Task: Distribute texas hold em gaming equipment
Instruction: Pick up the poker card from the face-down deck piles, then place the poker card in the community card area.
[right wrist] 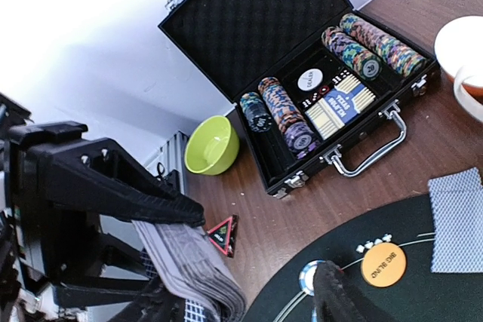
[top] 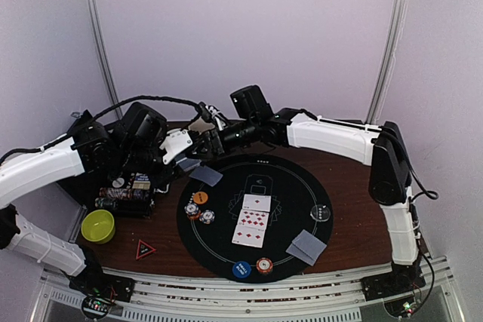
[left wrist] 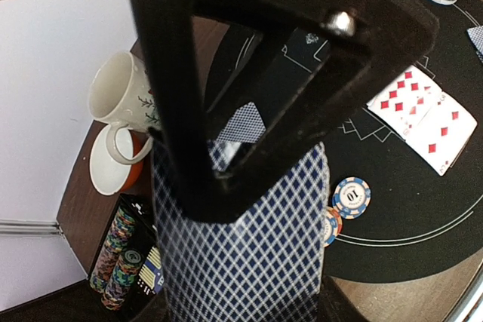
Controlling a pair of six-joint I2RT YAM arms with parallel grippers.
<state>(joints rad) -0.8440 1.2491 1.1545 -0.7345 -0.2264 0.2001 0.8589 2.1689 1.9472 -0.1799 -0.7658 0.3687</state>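
Plainly, the left pincer (right wrist: 181, 258) is clamped on a deck of playing cards (left wrist: 241, 262). The blue-diamond backs face its own camera, and the deck is held above the far-left part of the table (top: 355, 209). The right pincer (top: 205, 135) sits close up against it, tip to tip. Two dark fingers show in its wrist view, one on each side of the deck's end, but I cannot tell whether it touches the deck.

Just beneath them lies the round black mat (top: 294, 186). A face-down pair of cards (top: 206, 174) rests at its far-left rim. Near that pair sit an orange disc (top: 200, 197) and two small chip stacks (top: 201, 214), touching one another. Three face-up cards (top: 253, 220) with red pips lie overlapping in the mat's middle. A clear disc (top: 322, 213) sits toward the right rim, and a second face-down pair (top: 308, 246) lies at the near right. A blue disc (top: 241, 269) and a striped chip (top: 264, 265) lie side by side at the near rim.

Left of the mat stands the open black chip case (right wrist: 249, 28), with rows of chips in its tray. A green bowl (top: 98, 225) sits on its near side, and a red triangular marker (top: 145, 248) lies beside the bowl. A white mug (left wrist: 124, 96) stands at the table's far edge, next to a white-and-orange dish (left wrist: 109, 171).
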